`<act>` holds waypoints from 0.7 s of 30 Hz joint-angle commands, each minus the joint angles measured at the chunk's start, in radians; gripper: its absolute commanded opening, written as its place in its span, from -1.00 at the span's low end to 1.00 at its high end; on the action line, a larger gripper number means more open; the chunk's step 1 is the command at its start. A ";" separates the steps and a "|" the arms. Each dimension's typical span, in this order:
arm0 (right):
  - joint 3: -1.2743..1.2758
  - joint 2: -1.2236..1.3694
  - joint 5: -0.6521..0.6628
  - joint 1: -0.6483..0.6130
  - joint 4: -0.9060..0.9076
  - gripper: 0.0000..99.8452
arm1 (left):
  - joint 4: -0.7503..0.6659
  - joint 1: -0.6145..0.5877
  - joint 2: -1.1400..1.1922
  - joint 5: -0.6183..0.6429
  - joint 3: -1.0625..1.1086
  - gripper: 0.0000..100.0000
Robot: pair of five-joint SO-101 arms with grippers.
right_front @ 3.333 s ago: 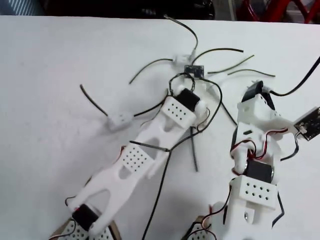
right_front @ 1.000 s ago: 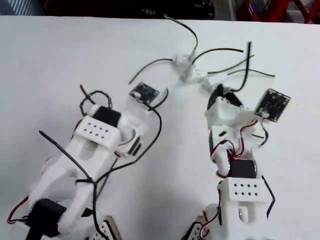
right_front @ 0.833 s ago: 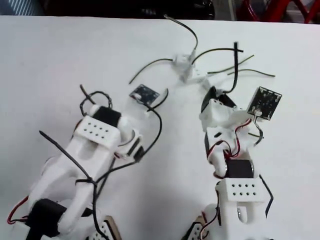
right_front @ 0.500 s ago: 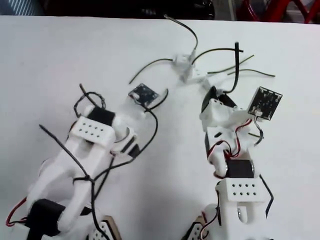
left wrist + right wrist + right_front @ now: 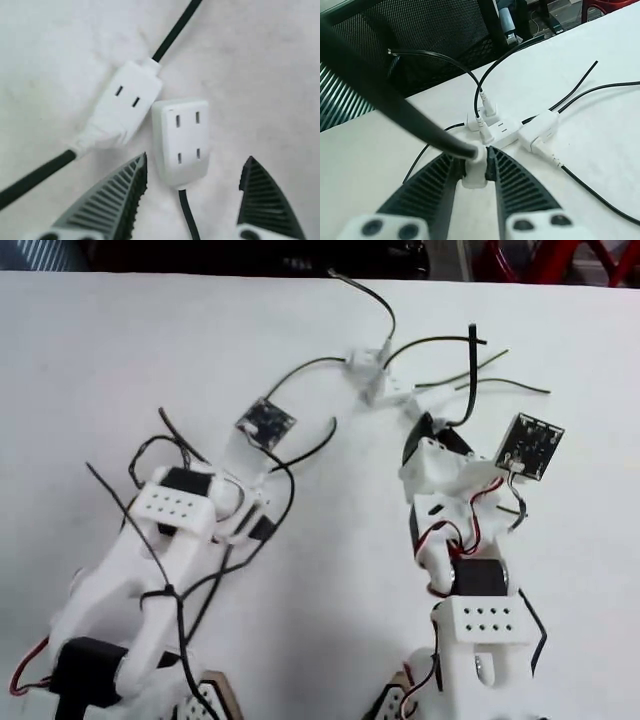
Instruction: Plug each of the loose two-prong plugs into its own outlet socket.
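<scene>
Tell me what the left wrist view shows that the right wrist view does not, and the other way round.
Left wrist view: the left jaws, open, with the end of a four-slot socket block between their tips and a two-slot socket beside it, slots facing up. Right wrist view: the right jaws shut on a white plug, a cluster of white connectors farther off, a mesh chair behind. Both: the white table and black cords.

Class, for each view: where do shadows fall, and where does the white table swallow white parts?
High view: white sockets nearly merge with the glaring table; shadows faint. Left wrist view: soft, even light, thin shadow beside the four-slot socket block. Right wrist view: bright table, dark mesh behind.
</scene>
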 commanded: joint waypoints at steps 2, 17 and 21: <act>-0.009 -0.002 0.009 -0.007 0.004 -0.97 | -0.012 0.015 0.199 0.018 -0.121 -0.41; -0.009 -0.002 0.009 -0.001 -0.002 -0.97 | 0.117 0.194 0.348 0.041 -0.319 -0.70; -0.009 -0.002 0.011 -0.001 -0.002 -0.97 | 0.157 0.196 0.348 0.117 -0.384 -0.55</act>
